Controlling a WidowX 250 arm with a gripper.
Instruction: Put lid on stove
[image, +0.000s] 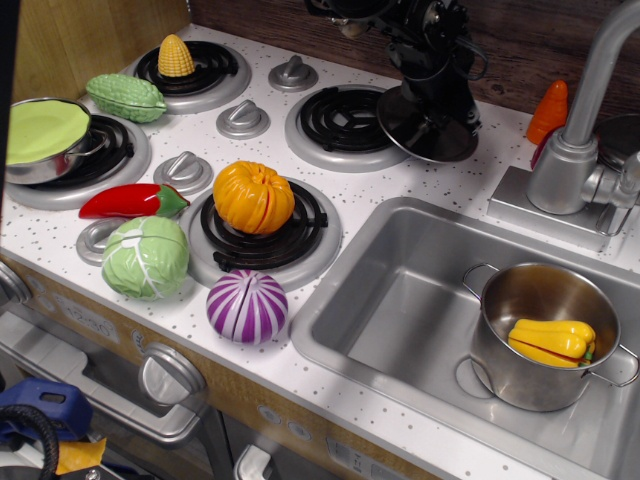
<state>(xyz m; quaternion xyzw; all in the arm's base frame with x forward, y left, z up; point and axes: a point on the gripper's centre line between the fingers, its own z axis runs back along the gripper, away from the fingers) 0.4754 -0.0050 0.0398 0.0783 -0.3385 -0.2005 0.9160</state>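
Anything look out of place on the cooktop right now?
Yes. The lid hangs tilted under the gripper, overlapping the right rim of the back-right burner rather than centred on it. A yellow pepper sits in the pot in the sink.

On the stove (330, 190), the lid (425, 128) is set at the two o'clock edge of the rear burner (345, 120), under the claw (432, 80). A pumpkin (253, 196) is placed on the front burner, an onion (247, 305) at its six o'clock. A sink (400, 300) is found at three o'clock, with a pot (545, 335) in it.
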